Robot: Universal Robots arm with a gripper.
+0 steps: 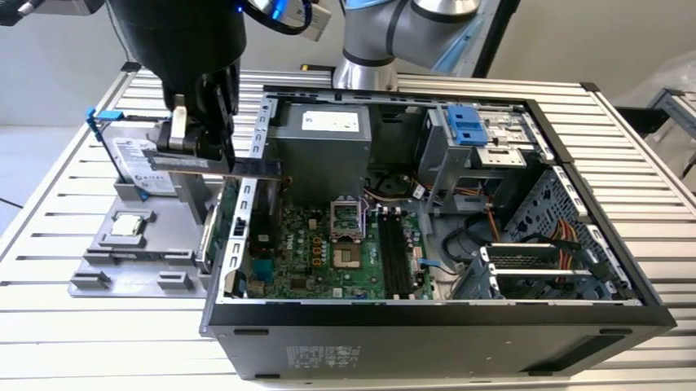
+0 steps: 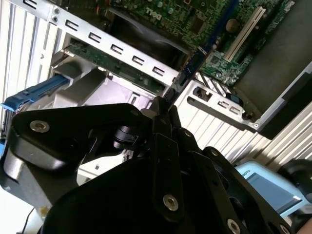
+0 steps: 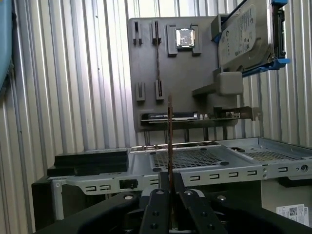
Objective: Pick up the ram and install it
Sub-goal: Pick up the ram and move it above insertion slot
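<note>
Ribbed metal table [image 1: 65, 342], open computer case [image 1: 435, 330], end effector [image 3: 169, 181] clamping the ram [image 3: 169, 131]

Exterior view. The arm [image 1: 376, 37] is cut off by the top edge. In the upper part, toward the exterior view's left, the black body of the gripper [image 1: 200, 151] covers part of the hard drive [image 1: 139, 159] and of the holder [image 1: 120, 261] behind it. The bench [image 1: 65, 342] is cut off by the bottom edge.

First wrist view. The ram [image 3: 169, 131] stands edge-on, so both faces are hidden. Its held end is lost between the closed fingers [image 3: 157, 204]. The hard drive is cut by the picture's edge.

Second wrist view. The gripper body hides much of the ram. A pale screen-like object [image 2: 265, 187] is partly covered and cannot be identified.
</note>
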